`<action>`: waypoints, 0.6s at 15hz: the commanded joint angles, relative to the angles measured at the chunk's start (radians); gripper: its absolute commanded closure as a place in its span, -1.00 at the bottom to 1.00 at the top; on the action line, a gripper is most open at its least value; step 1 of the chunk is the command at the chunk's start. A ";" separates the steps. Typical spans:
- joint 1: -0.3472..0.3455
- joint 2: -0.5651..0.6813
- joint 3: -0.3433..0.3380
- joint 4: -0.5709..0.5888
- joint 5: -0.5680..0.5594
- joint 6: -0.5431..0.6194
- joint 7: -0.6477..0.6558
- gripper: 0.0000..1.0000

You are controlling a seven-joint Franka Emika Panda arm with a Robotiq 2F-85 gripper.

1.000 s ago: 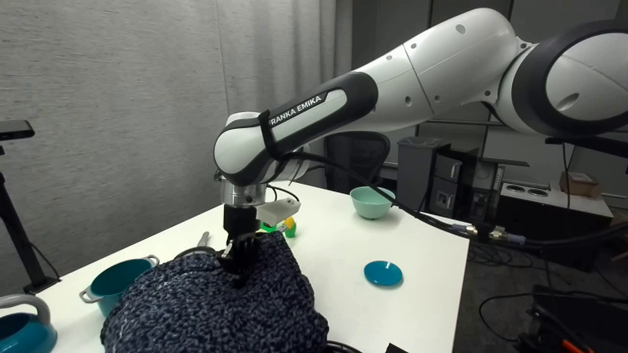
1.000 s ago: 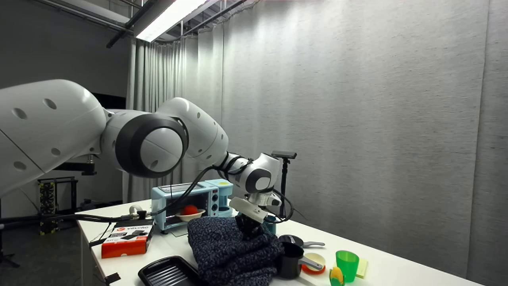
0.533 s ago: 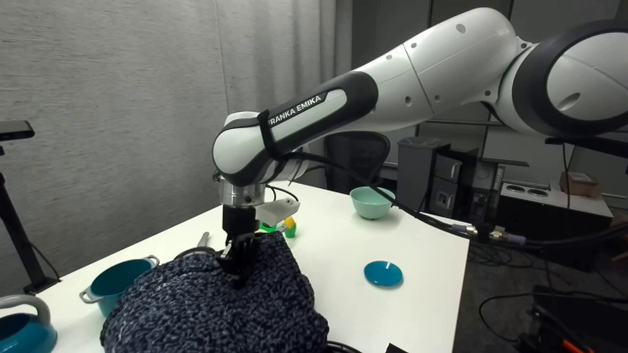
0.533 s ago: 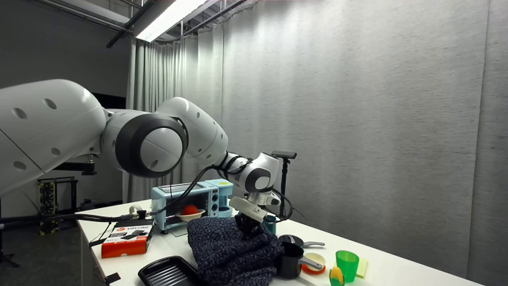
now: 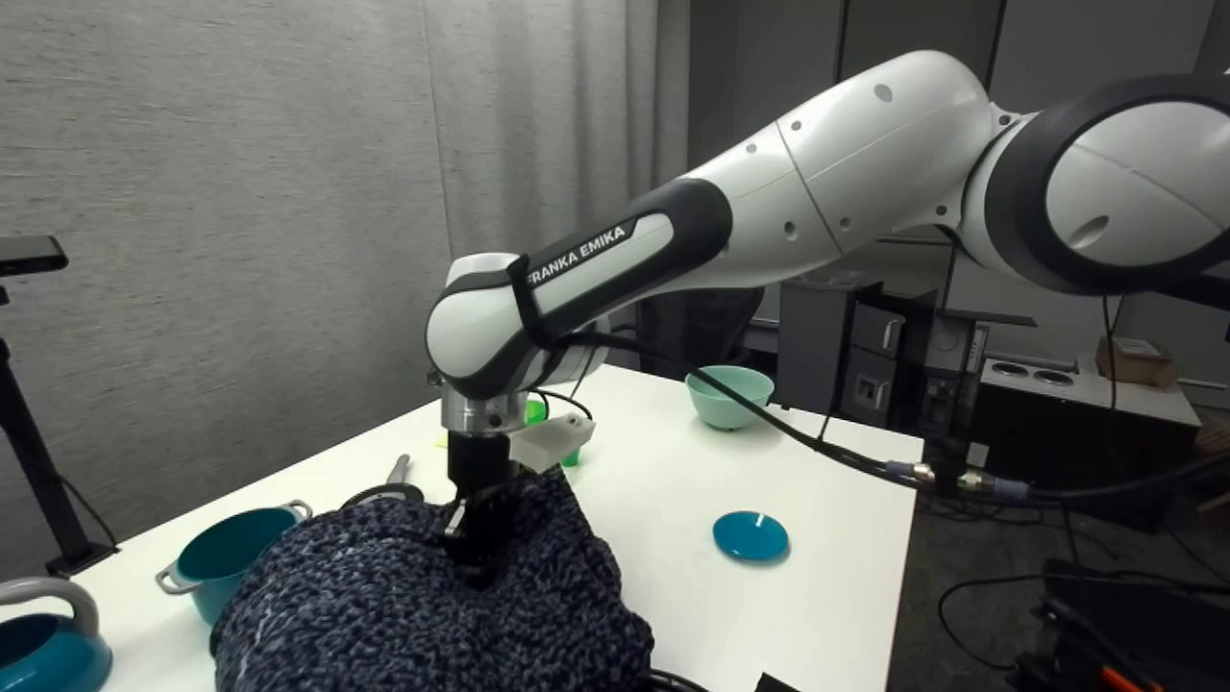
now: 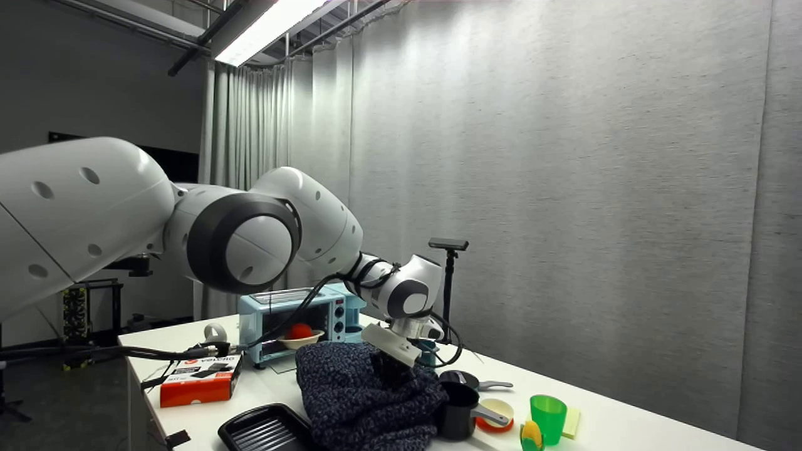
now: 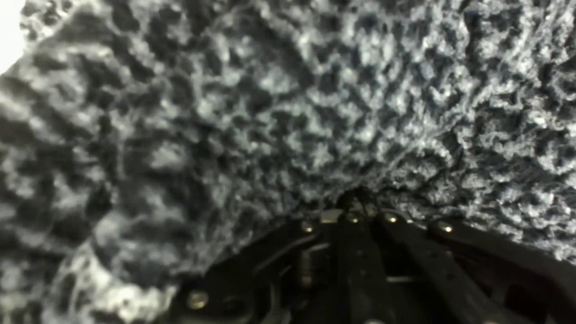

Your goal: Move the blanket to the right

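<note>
You are pinching the blanket (image 5: 423,615) in a narrow claw (image 7: 359,207), so the grasp is looking done, while the move right across the surface (image 5: 817,605) is apparently remaining.

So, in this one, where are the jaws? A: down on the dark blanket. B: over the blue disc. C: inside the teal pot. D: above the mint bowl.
A: both exterior views show the jaws down on the dark blanket, whose knit fills most of the wrist view.
</note>
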 commanded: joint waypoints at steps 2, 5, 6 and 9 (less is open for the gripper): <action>-0.012 0.149 -0.024 0.049 -0.008 0.005 0.053 1.00; -0.027 0.117 -0.042 0.008 0.003 0.004 0.113 1.00; -0.035 0.098 -0.048 -0.015 0.011 0.006 0.141 1.00; -0.051 0.053 -0.065 -0.078 0.037 0.019 0.224 1.00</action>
